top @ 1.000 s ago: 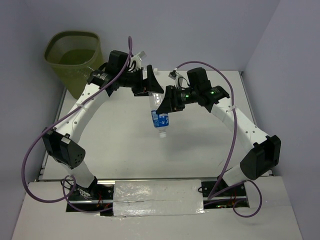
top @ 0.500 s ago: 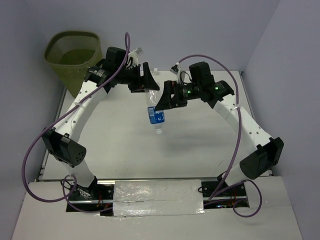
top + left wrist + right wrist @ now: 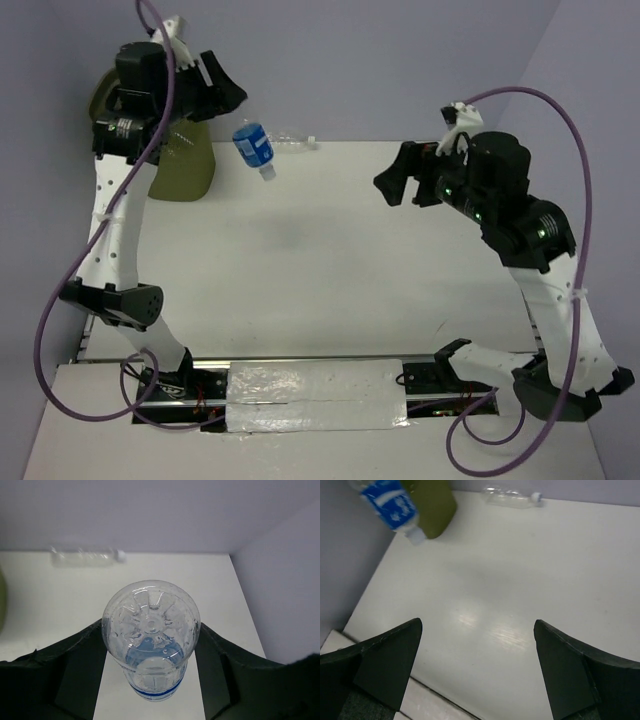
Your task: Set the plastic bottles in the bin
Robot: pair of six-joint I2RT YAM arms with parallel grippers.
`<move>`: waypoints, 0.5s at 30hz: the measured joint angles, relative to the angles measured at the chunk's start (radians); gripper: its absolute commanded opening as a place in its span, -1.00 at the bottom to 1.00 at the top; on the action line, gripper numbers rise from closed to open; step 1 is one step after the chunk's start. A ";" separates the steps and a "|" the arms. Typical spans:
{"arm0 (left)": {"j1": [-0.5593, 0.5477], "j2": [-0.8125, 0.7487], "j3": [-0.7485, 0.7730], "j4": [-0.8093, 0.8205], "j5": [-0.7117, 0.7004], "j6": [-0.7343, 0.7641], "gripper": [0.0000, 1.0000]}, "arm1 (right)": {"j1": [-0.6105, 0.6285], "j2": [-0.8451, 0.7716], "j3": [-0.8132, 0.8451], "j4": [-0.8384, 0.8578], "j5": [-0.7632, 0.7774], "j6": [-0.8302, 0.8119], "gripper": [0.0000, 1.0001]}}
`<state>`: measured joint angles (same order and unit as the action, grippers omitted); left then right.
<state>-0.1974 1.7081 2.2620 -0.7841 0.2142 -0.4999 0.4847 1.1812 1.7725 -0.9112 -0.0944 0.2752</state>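
Note:
A clear plastic bottle with a blue label (image 3: 253, 148) hangs cap down just right of the olive-green bin (image 3: 183, 170). My left gripper (image 3: 228, 105) is raised high at the back left and shut on the bottle's base end. In the left wrist view the bottle's ribbed bottom (image 3: 151, 622) fills the gap between both fingers (image 3: 80, 655). A second clear bottle (image 3: 291, 141) lies on its side at the table's back edge, also in the right wrist view (image 3: 512, 496). My right gripper (image 3: 400, 182) is open and holds nothing, its fingers (image 3: 390, 655) spread above bare table.
The left arm covers most of the bin's rim in the top view. Walls stand close behind the table and on both sides. The white table (image 3: 330, 270) stretches between the two arms. The bin's side (image 3: 431, 504) shows in the right wrist view.
The right gripper opened, let go of the labelled bottle and drew back to the right. The left arm carried the bottle from mid-table up and left, beside the bin.

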 measured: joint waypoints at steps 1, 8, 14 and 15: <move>0.014 -0.015 0.002 0.020 -0.027 0.007 -1.00 | 0.000 -0.034 -0.026 0.004 0.048 0.007 1.00; 0.099 -0.137 0.004 0.232 -0.262 0.094 -0.99 | -0.001 -0.142 -0.166 0.048 0.238 0.055 1.00; 0.192 -0.081 0.138 0.356 -0.386 0.165 -0.96 | -0.001 -0.124 -0.197 0.054 0.267 0.080 1.00; 0.213 -0.069 0.142 0.370 -0.395 0.166 -0.95 | -0.001 -0.124 -0.206 0.054 0.268 0.084 1.00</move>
<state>0.0154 1.6390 2.4042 -0.4141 -0.1806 -0.3344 0.4835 1.0573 1.5661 -0.8570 0.1734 0.3595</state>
